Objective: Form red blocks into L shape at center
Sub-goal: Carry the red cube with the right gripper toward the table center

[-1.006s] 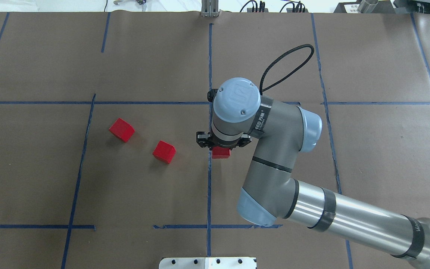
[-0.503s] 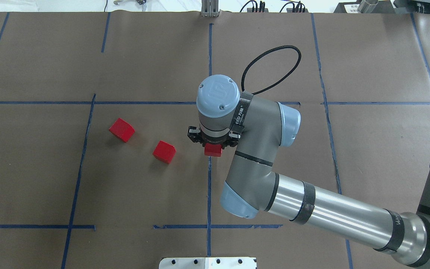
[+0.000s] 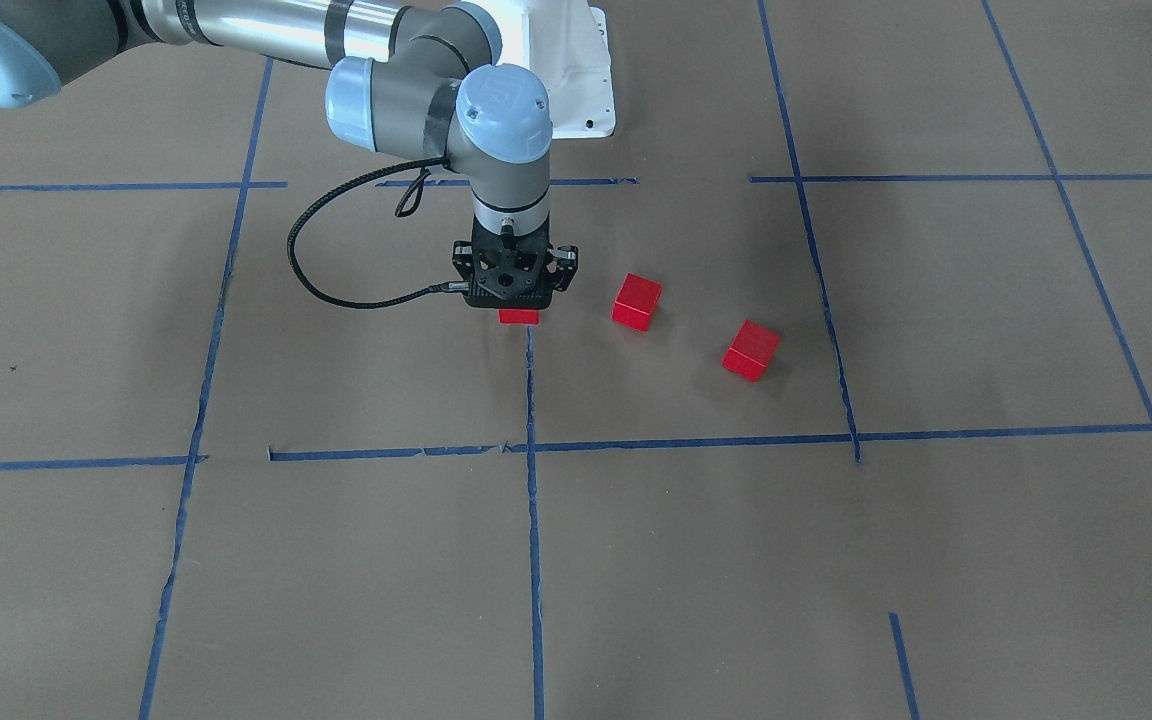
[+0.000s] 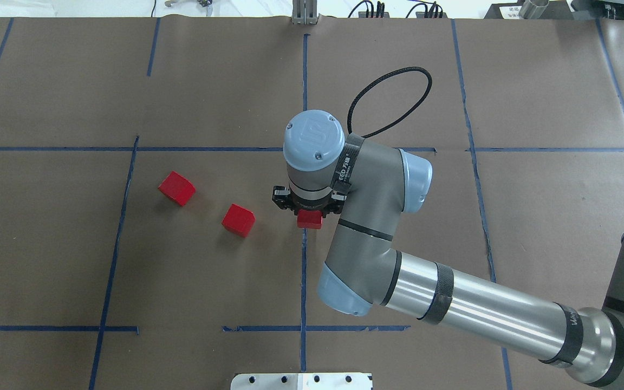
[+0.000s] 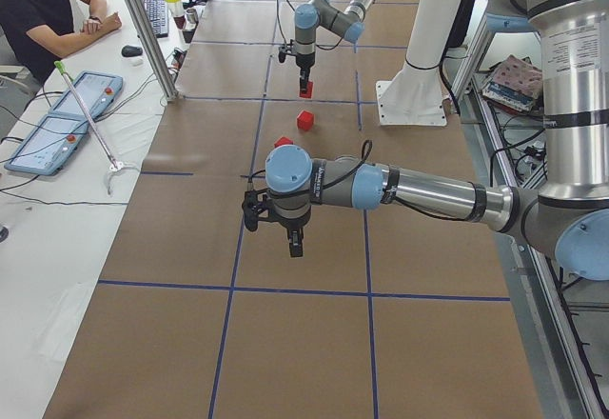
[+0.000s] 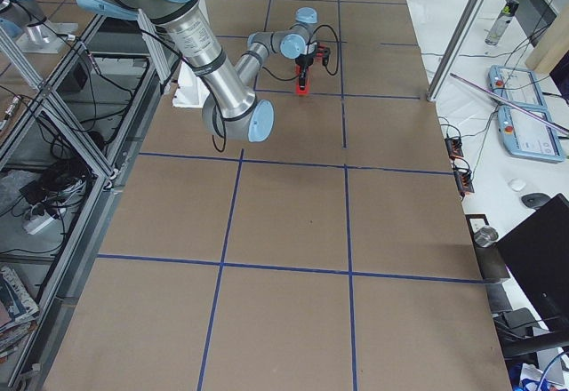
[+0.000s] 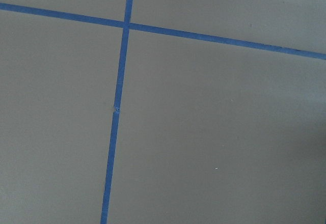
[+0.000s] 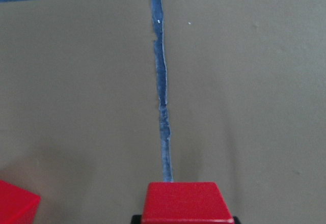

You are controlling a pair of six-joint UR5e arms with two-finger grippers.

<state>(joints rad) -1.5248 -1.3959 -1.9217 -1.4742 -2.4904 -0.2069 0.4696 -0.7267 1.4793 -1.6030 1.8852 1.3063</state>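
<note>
Grip comes first in the front-facing view: the right claw (image 3: 517,306) points straight down and is closed narrow on the held block (image 3: 519,316). It sits over a blue tape line (image 3: 532,400) at the table's middle, and we cannot tell whether the cube touches the paper. From overhead, the middle block (image 4: 238,220) lies near the claw on the robot's left. The outer block (image 4: 176,188) lies farther the same way and a little farther from the robot. Both are loose, apart, and turned askew to the tape, so no L exists yet. In the left side view, the left claw (image 5: 293,241) hangs over bare paper well apart from every cube, and we cannot tell whether it is wide or narrow. The right side view shows the red cube under the right claw and some red of another behind it. Our left wrist camera shows just paper and crossed tape. Our right wrist camera shows the held cube at the bottom edge and a corner of the middle one at lower left. We judge the coming move turns on that leftward offset: the right arm is the nearer one, and the cubes, having no long axis, need only squaring up.
</note>
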